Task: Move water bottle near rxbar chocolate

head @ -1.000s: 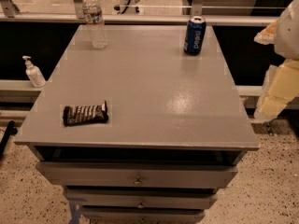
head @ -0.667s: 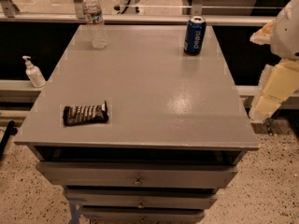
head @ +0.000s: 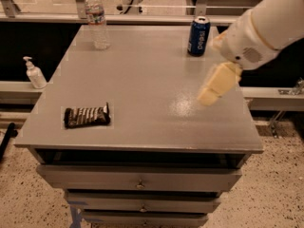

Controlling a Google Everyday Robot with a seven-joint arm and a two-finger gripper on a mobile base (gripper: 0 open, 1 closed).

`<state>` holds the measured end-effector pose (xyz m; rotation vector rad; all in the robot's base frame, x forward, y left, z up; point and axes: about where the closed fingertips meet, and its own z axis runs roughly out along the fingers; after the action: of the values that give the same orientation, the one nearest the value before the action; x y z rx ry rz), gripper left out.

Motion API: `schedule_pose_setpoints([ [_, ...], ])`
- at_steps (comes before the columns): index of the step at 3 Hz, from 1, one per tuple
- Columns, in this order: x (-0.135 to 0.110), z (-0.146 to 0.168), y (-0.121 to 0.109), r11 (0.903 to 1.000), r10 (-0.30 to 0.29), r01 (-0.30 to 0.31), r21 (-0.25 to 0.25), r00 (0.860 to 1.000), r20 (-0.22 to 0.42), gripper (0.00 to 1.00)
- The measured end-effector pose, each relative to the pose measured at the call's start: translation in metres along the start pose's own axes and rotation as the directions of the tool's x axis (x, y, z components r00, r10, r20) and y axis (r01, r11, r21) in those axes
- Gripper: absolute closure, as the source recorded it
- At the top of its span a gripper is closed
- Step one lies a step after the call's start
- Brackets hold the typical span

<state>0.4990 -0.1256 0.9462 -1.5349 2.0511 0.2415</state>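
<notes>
The water bottle [head: 97,19] stands upright at the far left corner of the grey table [head: 152,80]; it is clear with a white cap and a label band. The rxbar chocolate [head: 87,116] lies flat near the table's front left edge, in a dark wrapper with white lettering. My gripper [head: 210,92] hangs from the white arm [head: 266,25] over the right side of the table, far from both the bottle and the bar, with nothing seen in it.
A blue Pepsi can [head: 198,35] stands at the far right of the table, just behind my arm. A small white pump-top bottle [head: 34,73] sits on a ledge left of the table. Drawers [head: 140,180] sit below the tabletop.
My arm has swung in from the right edge of the view to over the table's right side. The bottle, bar and can have not moved.
</notes>
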Motion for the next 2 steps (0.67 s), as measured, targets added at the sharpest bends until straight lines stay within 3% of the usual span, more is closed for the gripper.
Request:
schedule_pose_setpoints([
  [1, -0.0535, 0.0362, -0.009, 0.9998, 0.017, -0.016, -0.009, 0.987, 0.157, 0.0],
  [2, -0.0618, 0.0358, -0.0141, 0.9997, 0.015, -0.018, 0.014, 0.983, 0.181, 0.0],
])
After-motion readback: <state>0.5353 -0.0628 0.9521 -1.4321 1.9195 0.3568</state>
